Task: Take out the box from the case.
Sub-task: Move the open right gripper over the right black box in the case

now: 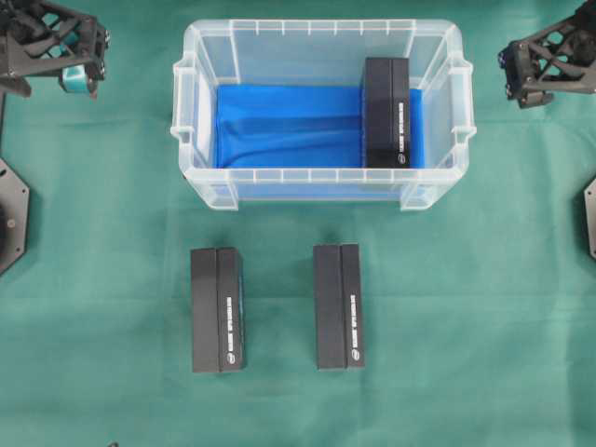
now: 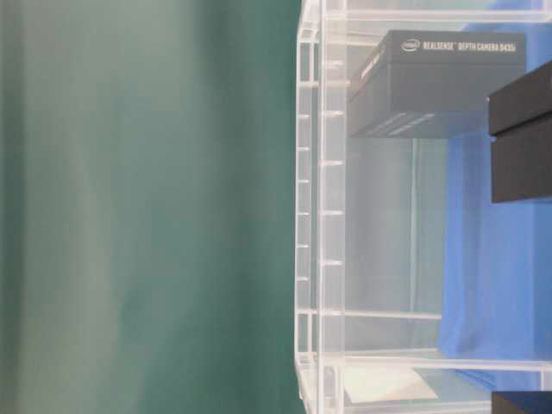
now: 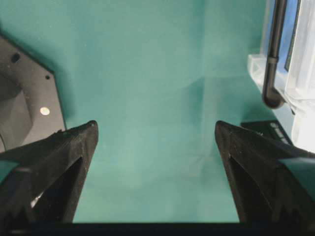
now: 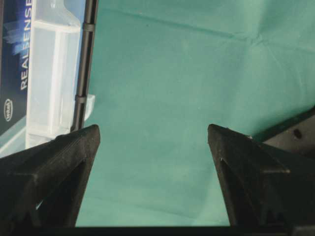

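The case, a clear plastic bin with a blue sheet on its bottom, stands at the back middle of the green cloth. One black box lies inside it against the right wall; its printed side shows through the wall. My left gripper hangs open at the far left, well away from the case, with only cloth between its fingertips. Off to the far right my right gripper is open too, empty, with the case's corner to its left.
Two more black boxes lie on the cloth in front of the case, one left and one right. Dark arm bases sit at the left edge and the right edge.
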Controlling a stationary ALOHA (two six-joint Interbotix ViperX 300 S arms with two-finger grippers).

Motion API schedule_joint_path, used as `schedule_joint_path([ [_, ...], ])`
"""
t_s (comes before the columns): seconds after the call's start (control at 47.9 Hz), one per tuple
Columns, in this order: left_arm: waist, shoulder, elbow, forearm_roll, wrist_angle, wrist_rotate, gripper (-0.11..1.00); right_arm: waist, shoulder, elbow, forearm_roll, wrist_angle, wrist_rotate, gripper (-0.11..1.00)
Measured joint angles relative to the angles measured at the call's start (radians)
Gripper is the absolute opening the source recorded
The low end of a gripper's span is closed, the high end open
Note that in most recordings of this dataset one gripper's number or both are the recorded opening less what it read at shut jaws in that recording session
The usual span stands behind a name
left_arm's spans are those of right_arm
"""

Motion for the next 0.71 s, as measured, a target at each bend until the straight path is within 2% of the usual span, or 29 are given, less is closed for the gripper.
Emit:
schedule_joint_path([
  [0.209,0.0,0.002,0.0,0.002,-0.002,-0.006,0.96,0.002,0.051,-0.026,0.02,-0.058,0.028,0.85],
  [0.376,0.0,0.002,0.0,0.0,-0.005,-0.009,0.96,0.02,0.129,-0.084,0.029,-0.103,0.032,0.85],
  [0.71,-0.017,0.0,0.0,0.0,-0.012,-0.008,0.96,0.067,0.345,-0.29,0.029,-0.112,0.044,0.86],
])
